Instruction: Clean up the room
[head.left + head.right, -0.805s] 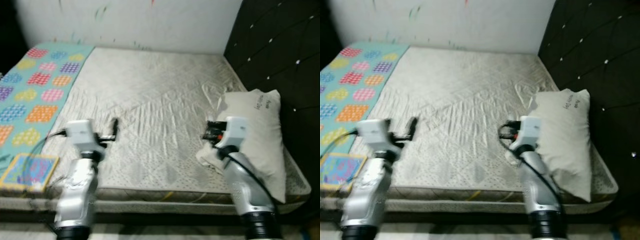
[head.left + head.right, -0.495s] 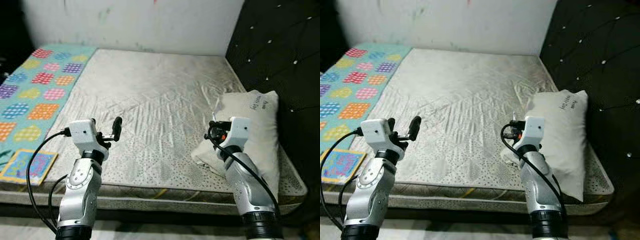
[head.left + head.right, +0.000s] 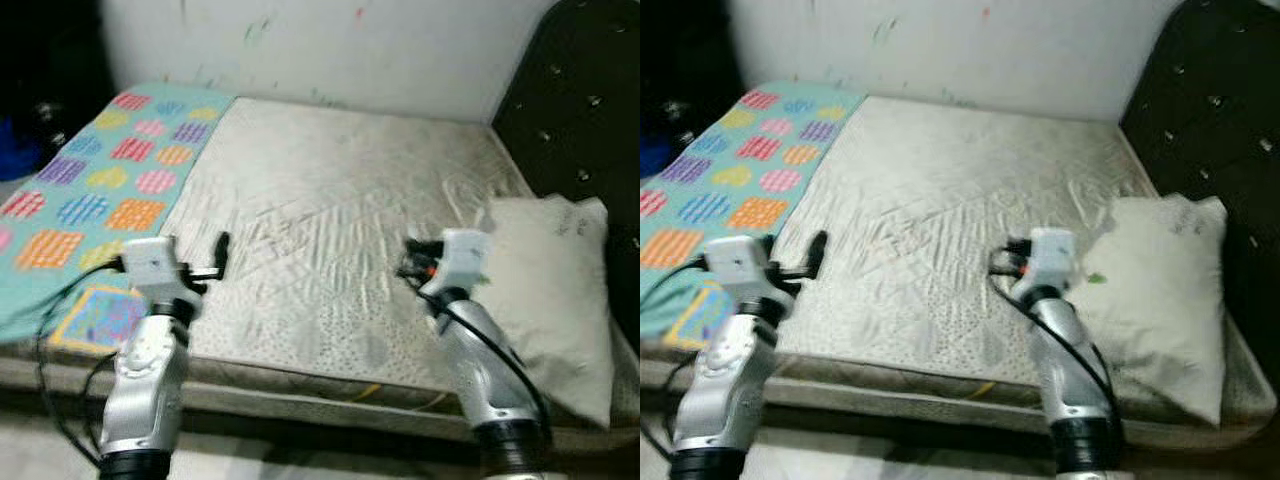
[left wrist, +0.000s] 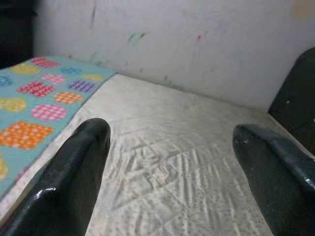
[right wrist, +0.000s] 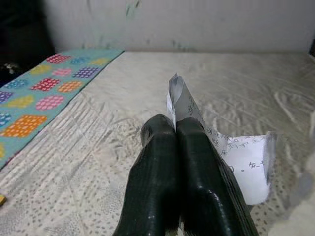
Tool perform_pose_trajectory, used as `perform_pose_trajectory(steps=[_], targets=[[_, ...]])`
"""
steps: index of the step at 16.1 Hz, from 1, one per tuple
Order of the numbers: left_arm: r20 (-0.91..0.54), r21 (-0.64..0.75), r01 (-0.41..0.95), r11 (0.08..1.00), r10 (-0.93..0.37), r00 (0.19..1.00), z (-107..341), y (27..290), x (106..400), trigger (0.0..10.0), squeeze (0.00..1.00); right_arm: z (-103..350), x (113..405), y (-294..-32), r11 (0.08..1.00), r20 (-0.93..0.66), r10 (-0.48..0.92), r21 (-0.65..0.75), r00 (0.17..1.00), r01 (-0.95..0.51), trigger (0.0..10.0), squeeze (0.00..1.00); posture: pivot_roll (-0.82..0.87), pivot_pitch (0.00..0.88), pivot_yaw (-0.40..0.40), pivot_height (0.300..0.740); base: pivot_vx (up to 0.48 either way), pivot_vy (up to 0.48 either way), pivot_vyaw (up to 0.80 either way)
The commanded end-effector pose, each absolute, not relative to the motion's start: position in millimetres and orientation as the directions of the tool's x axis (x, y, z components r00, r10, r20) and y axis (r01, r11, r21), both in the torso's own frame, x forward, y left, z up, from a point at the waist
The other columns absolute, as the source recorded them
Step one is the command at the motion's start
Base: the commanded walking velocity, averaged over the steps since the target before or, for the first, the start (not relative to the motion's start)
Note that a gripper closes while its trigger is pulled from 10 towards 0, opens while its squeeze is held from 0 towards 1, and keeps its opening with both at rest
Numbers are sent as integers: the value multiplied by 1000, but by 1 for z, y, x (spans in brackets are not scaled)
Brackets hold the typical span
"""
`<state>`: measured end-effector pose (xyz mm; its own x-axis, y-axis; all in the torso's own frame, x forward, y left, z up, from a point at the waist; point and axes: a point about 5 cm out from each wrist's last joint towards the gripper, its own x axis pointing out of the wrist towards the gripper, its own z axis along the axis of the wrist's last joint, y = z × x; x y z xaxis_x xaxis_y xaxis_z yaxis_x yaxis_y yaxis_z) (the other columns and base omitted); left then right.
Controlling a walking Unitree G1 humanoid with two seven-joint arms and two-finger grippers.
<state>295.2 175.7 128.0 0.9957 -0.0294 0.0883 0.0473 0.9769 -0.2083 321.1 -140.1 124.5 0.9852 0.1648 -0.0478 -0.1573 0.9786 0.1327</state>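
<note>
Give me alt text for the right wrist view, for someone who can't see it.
The right hand, its two black fingers pressed shut, pinches a crumpled white sheet of paper with handwriting above a wrinkled beige mattress. A turquoise blanket with colourful patches covers the mattress's left side, below a scuffed white wall.

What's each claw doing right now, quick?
Left claw: open, empty, over the mattress.
Right claw: shut on a sheet of paper.

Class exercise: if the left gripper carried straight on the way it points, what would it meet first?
Probably the white wall ahead of the left gripper, its jaws open; it would pass over the bare mattress. Depth is unclear.
</note>
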Motion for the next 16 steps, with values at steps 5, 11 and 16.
perform_pose_trajectory(steps=[5, 11, 16], targets=[[89, -218, 74, 973, -56, 994, 128, 167, 296, 10000, 0, 124, 320, -149, 984, -50, 140, 119, 989, -133, 10000, 0, -89, 24, -61, 740, 0, 480, 0], [105, -227, 70, 971, -47, 993, 131, 166, 297, 10000, 0, 121, 320, -149, 984, -61, 144, 110, 988, -137, 10000, 0, -87, 25, -64, 740, 0, 320, 0], [131, -248, 97, 964, -66, 989, 133, 166, 296, 10000, 0, 120, 320, -149, 984, -63, 148, 105, 987, -141, 10000, 0, -88, 22, -63, 740, 54, 0, 0]])
